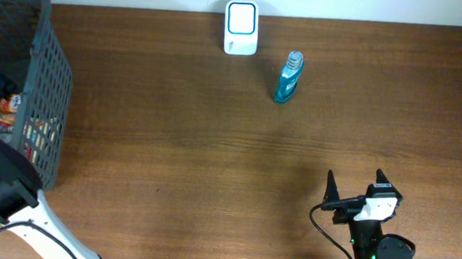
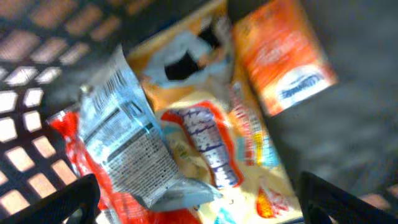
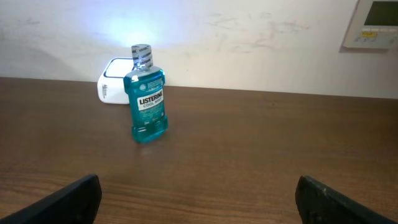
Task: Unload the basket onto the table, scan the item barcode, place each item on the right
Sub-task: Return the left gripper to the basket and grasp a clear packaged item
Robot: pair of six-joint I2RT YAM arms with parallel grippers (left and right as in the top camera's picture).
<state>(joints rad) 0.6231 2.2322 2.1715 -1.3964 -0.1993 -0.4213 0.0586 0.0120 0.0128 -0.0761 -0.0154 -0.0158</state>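
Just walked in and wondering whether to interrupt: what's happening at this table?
The left hand hangs open over snack packets inside the grey basket, holding nothing. The right hand, also open and empty, sits at the near edge of the table, facing an upright blue mouthwash bottle near a white device, probably the scanner. No item is picked up for scanning yet.
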